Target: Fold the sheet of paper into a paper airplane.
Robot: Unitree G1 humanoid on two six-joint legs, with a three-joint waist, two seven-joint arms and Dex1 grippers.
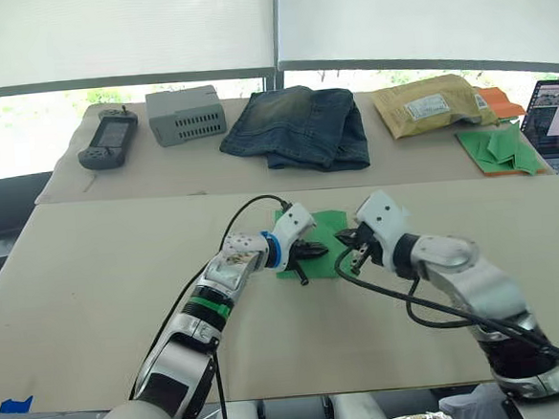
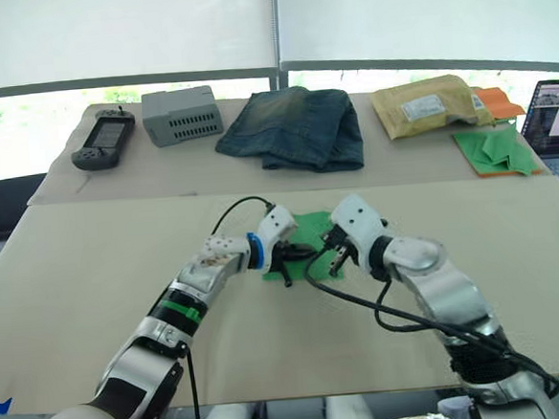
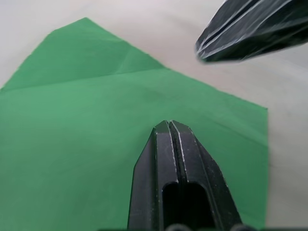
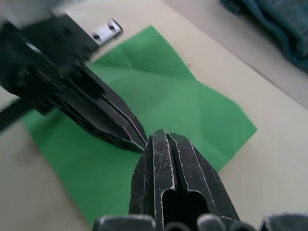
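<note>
On the table, the paper is lying flat and creased, with both hands poised over it, tips nearly meeting. Left hand and right hand are both closed, gripping nothing. Thin and limp (likely slippery), it probably needs pinching at an edge.

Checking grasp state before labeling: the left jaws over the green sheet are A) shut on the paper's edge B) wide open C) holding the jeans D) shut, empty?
D: in the left wrist view the left gripper has its jaws pressed together, nothing between, above the flat sheet of paper.
</note>
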